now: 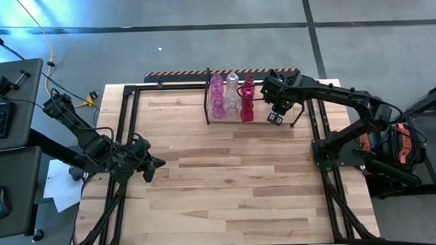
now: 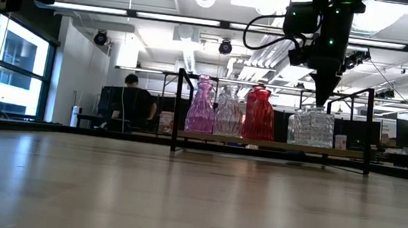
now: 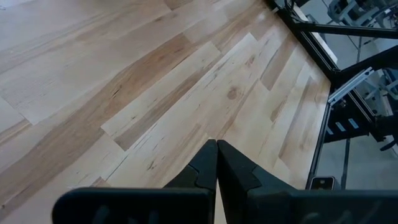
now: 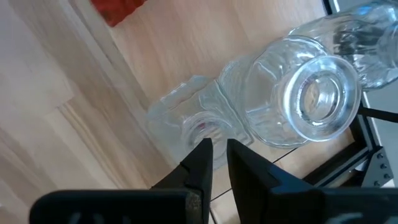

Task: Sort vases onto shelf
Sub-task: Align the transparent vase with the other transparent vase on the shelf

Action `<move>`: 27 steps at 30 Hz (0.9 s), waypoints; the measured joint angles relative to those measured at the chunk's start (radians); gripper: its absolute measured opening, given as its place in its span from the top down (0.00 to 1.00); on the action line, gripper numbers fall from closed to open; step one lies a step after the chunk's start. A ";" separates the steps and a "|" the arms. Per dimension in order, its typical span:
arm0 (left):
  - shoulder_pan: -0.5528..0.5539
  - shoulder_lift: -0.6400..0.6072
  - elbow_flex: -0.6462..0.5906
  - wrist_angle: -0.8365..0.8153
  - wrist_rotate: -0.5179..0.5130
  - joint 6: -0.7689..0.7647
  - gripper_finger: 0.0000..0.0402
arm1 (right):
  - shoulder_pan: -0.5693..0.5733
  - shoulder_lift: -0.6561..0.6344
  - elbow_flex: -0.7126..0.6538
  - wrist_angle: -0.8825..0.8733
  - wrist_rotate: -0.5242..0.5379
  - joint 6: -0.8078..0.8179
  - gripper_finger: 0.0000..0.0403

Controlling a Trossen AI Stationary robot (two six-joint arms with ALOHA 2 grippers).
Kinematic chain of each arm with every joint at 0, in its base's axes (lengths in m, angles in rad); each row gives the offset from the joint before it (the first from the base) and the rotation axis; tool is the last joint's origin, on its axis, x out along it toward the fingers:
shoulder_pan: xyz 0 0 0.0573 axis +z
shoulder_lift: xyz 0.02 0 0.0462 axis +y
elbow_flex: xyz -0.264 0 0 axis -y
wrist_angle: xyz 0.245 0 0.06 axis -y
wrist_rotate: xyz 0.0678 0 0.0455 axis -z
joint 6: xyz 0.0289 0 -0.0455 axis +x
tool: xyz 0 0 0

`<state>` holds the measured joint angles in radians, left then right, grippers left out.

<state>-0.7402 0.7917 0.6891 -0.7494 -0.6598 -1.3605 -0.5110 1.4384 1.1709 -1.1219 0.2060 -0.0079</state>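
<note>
1. right gripper (image 1: pixel 275 118) hangs over the shelf's (image 1: pixel 208 101) right end at the desk's (image 1: pixel 227 187) far edge, pointing down at a clear vase (image 2: pixel 313 127).
2. in right wrist view its fingers (image 4: pixel 200 163) stand narrow w/ a small gap, nothing between them; a squarish clear vase (image 4: pixel 193 124) sits right under the tips, and a round clear vase (image 4: pixel 298 102) is touching it on one side.
3. low view: pink vase (image 2: pixel 201 108), clear one (image 2: pixel 228 111) and red vase (image 2: pixel 258 114) upright in a row on the shelf, left of the gripper.
4. left gripper (image 1: pixel 156 166) waits high over the desk's left side, well apart from the shelf, fingers (image 3: pixel 208 168) pressed shut, empty.
5. no readable labels or writing on the vases.
6. person seated in the room behind (image 2: pixel 129 102).
</note>
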 joint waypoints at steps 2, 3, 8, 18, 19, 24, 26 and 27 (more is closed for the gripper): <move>0.000 0.000 0.000 0.000 0.000 0.000 1.00 | 0.000 0.000 0.000 0.001 0.004 0.000 0.88; 0.000 0.000 0.000 0.000 0.000 0.000 1.00 | 0.000 0.000 0.000 0.001 0.004 -0.001 0.88; 0.000 0.000 0.000 0.000 0.000 0.000 1.00 | 0.000 0.001 -0.001 0.000 0.010 -0.010 0.88; 0.000 0.000 0.000 0.000 0.000 -0.001 1.00 | 0.000 0.002 -0.002 -0.003 0.032 -0.009 0.88; 0.000 0.000 0.000 0.000 0.000 -0.001 1.00 | 0.000 0.002 -0.002 -0.003 0.032 -0.008 0.88; 0.000 0.000 0.000 0.000 0.001 -0.001 1.00 | 0.000 0.002 -0.002 -0.003 0.032 0.013 0.88; 0.000 0.000 0.000 0.000 0.001 -0.001 1.00 | 0.000 0.002 -0.002 -0.003 0.037 0.028 0.88; 0.000 0.000 0.000 0.000 0.001 -0.001 1.00 | 0.000 0.002 -0.002 -0.003 0.038 0.029 0.88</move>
<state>-0.7403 0.7917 0.6891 -0.7498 -0.6590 -1.3613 -0.5110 1.4399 1.1690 -1.1244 0.2436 0.0216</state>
